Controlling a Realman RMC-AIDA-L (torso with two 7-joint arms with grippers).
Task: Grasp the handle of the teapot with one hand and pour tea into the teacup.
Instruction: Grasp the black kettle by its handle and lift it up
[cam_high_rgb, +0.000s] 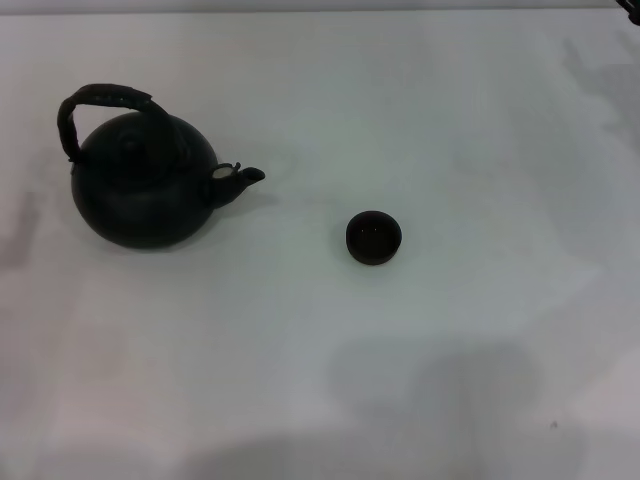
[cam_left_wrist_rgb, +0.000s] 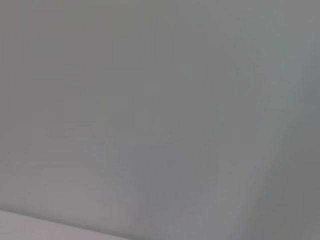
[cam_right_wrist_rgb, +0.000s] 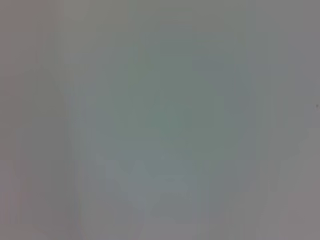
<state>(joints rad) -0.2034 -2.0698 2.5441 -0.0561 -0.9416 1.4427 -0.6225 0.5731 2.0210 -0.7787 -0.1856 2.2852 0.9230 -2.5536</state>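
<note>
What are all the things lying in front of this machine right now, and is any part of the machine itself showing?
teapot: one, matte black, on the robot's left side of the table, standing upright, spout toward the teacup.
handle: one, dark, arched over the teapot's lid.
teacup: one, dark brown-black, near the middle, apart from the teapot's spout.
table: one, white, under everything.
left tool: not in view.
right tool: not in view; only a dark bit shows at the head view's top right corner.

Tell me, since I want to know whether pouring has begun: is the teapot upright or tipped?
Upright. The teapot sits flat on the table, handle arching above it, spout pointing toward the teacup, which stands apart.
</note>
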